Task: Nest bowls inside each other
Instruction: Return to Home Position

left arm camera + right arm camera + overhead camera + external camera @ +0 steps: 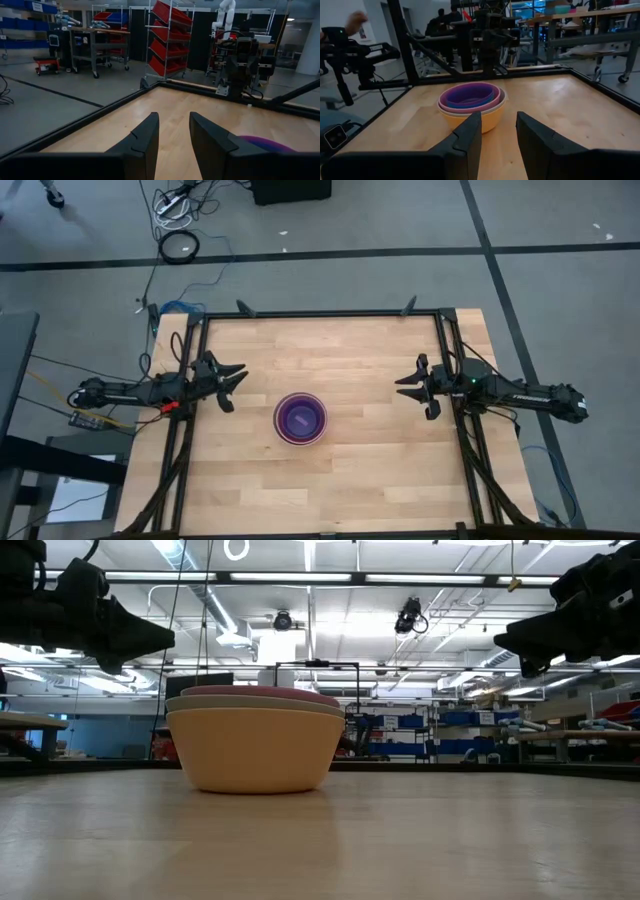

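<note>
A stack of nested bowls [300, 419] rests by its base on the middle of the wooden table. The outermost is light orange [255, 748], with a grey-white rim [255, 701], a pink one [497, 98] and a purple one [470, 95] inside. My left gripper [237, 380] hovers open above the table's left side, pointing level toward the stack. My right gripper [405, 387] hovers open at the right side, pointing level at the stack. Nothing lies between either pair of fingers [172, 131] [497, 132].
A black metal frame [320, 314] runs along the table's far, left and right edges. Bare wood lies all around the stack. Beyond the table stand shelves with red bins [167, 35], work benches and another robot arm [225, 12].
</note>
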